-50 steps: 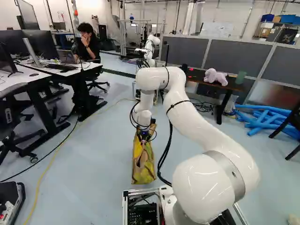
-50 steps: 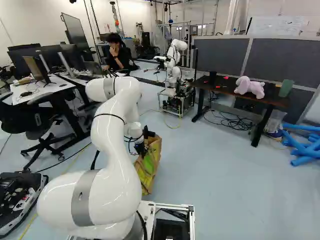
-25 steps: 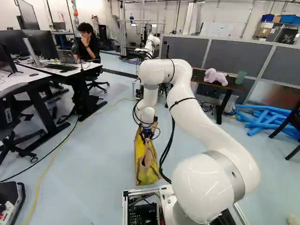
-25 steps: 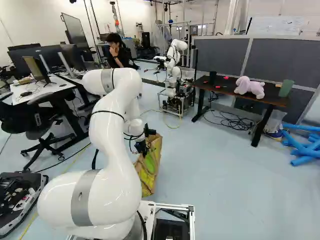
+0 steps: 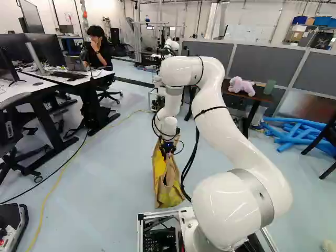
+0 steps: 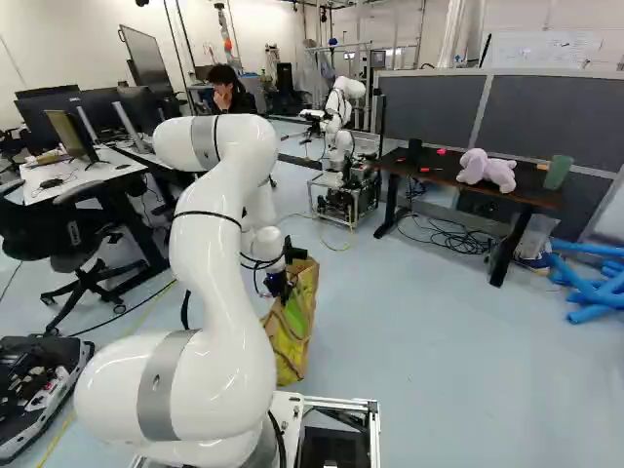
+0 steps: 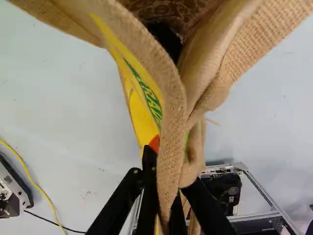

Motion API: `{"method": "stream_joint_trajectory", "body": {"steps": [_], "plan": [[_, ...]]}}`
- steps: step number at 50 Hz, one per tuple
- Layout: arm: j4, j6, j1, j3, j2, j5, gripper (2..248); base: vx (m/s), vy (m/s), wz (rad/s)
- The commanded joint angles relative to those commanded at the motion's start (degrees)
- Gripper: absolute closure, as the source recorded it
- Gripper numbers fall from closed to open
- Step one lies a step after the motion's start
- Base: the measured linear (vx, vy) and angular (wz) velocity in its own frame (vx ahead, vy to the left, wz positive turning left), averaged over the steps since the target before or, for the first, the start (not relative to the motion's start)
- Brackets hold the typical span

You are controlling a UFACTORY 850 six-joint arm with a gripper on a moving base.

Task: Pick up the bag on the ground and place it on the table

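Closed on a tan handle (image 7: 171,147) of the bag, the end effector (image 5: 168,152) points down, its fingers on either side of the strap; one orange pad (image 7: 154,143) shows against the cloth in the wrist view. The bag (image 5: 164,193), yellow and green with tan edges, hangs upright from it, at six o'clock in the left base view. Whether its bottom touches the floor (image 6: 429,361), I cannot tell.

Read from the end effector in the right base view, the dark table (image 6: 531,183) stands at two o'clock, well apart from the bag. On it sits a pink plush toy (image 6: 486,169), with a green container (image 6: 558,173) at the toy's three o'clock and a black cup (image 6: 414,151) near its nine. Another robot (image 6: 341,107) is at one o'clock, the blue tubes (image 6: 590,294) at three, the base's metal frame (image 6: 331,401) at five, a white desk (image 6: 102,173) at ten.
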Motion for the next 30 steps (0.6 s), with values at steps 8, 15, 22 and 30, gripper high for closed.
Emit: {"method": "stream_joint_trajectory", "body": {"steps": [8, 15, 22, 30], "plan": [[-0.27, 0.0, -0.52, 1.46, 1.91, 0.0, 229, 0.0, 0.0, 0.0], [-0.49, 0.0, -0.93, 2.97, 3.69, 0.0, 229, 0.0, 0.0, 0.0], [-0.67, 0.0, -1.32, 4.61, 5.55, 0.0, 229, 0.0, 0.0, 0.0], [-0.69, 0.0, -1.77, 6.53, 7.71, 0.0, 229, 0.0, 0.0, 0.0]]}}
